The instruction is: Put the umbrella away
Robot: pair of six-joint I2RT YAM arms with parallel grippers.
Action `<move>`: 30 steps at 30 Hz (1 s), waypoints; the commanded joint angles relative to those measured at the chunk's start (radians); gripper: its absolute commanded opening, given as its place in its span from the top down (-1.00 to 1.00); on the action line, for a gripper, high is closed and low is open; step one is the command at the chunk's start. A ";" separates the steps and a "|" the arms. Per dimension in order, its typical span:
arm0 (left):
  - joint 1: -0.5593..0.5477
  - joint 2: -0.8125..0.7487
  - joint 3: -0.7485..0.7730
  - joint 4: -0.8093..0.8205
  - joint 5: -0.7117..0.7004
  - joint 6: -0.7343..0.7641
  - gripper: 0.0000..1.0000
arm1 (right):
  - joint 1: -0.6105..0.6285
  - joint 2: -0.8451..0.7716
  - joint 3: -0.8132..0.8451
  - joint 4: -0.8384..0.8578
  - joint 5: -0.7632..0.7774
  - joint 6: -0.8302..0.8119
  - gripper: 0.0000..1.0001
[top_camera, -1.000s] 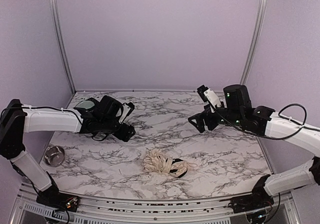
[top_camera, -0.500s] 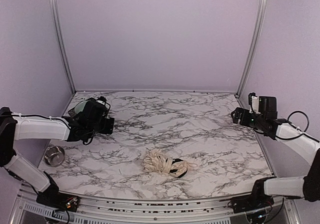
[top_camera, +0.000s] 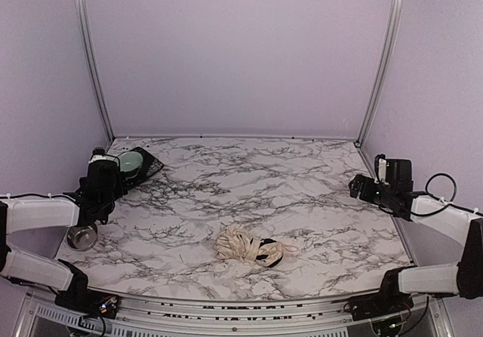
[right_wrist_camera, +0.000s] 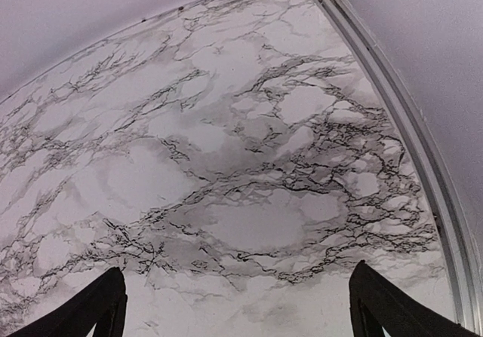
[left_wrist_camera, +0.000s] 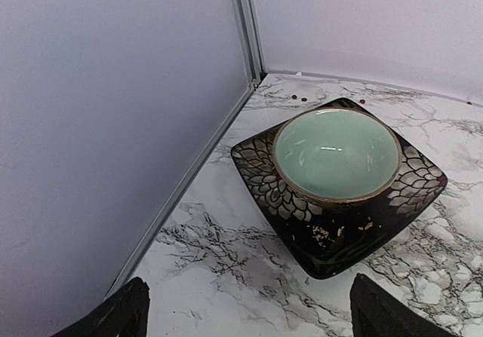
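Fig.: L gripper point(left_wrist_camera: 249, 318) & R gripper point(right_wrist_camera: 238, 310) had pulled back sideways, both spread wide, empty; umbrella point(top_camera: 249, 246) lay bundled at centre, so task prob. not done.

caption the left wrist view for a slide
Open left pincer facing a pale green bowl on a black floral square dish.

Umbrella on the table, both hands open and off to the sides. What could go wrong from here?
1. The umbrella lies as a loose bundle near the front edge, in neither hand; a pinch may catch only cloth, or nudge it toward that edge.
2. The left hand points at the dark dish with a green bowl on it, and a steel bowl sits close by that arm; a swing inward could knock them.
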 commanded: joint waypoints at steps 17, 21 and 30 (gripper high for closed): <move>0.040 0.062 -0.177 0.427 -0.039 0.116 -0.87 | 0.078 -0.122 -0.012 0.263 -0.685 -0.108 -0.99; 0.042 0.068 -0.200 0.520 -0.024 0.157 -0.87 | 0.164 -0.188 0.012 0.181 -0.531 -0.177 -1.00; 0.053 0.148 -0.230 0.786 0.055 0.218 -0.88 | 0.092 -0.242 -0.059 0.225 -0.430 -0.182 -0.99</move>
